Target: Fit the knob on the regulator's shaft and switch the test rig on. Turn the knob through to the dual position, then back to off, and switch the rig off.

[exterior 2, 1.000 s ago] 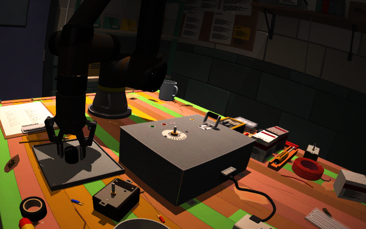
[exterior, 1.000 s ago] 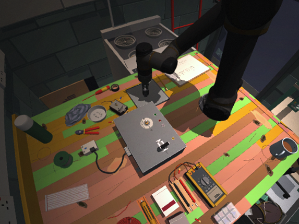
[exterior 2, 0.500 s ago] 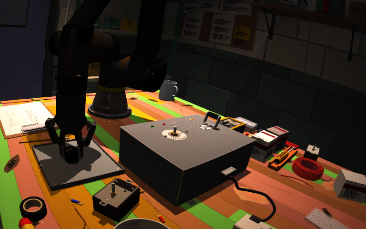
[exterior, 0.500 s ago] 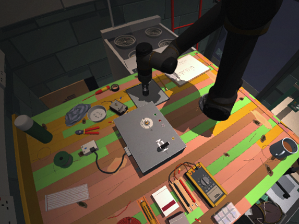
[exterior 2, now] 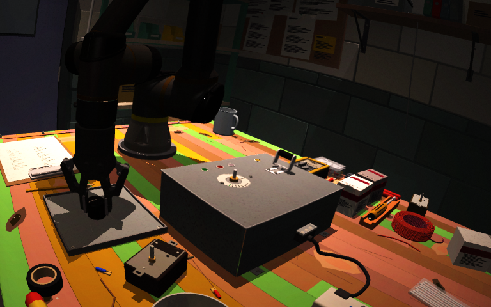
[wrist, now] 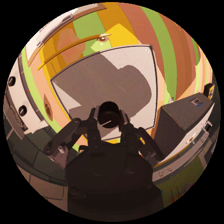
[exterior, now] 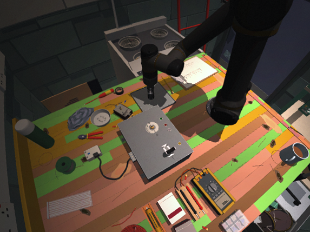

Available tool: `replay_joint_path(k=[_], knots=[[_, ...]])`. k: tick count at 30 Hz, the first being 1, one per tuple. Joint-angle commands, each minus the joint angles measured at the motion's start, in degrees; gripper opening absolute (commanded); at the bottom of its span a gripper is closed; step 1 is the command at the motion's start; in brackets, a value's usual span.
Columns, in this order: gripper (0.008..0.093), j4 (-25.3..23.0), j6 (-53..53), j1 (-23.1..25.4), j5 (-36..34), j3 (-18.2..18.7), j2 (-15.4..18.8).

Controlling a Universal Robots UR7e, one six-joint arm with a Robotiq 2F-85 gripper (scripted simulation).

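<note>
A black round knob (exterior 2: 96,207) with a white pointer line (wrist: 107,119) stands on a grey tray (exterior 2: 101,217) beside the test rig, and I hold it in my closed gripper (exterior 2: 96,201) (exterior: 150,95) (wrist: 108,117) from above. The test rig (exterior 2: 246,202) (exterior: 154,141) is a grey box to the right of the tray. On its top a bare shaft (exterior 2: 234,175) rises from a white dial (exterior: 151,127). Small lamps (exterior 2: 218,167) sit behind the dial. A toggle switch (exterior 2: 283,164) (exterior: 168,150) stands toward the rig's far end.
A white bowl (exterior: 100,117) and a grey rag (exterior: 80,117) lie left of the rig. A spare regulator (exterior 2: 155,266) sits in front of the tray, a tape roll (exterior 2: 44,278) nearby. A clipboard (exterior 2: 30,157) lies behind the tray. A multimeter (exterior: 213,190) and mug (exterior: 293,154) sit further off.
</note>
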Motion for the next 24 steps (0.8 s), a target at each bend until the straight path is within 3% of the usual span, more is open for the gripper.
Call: replay_joint_path(k=[1,13,24], knots=[[0.0080,-0.1,0.0,0.0,0.0,0.0,0.1],[0.0080,1.1,0.0,0.0,0.0,-0.3,-0.8],[0.0080,6.1,0.0,0.0,0.0,-1.8,-4.4]])
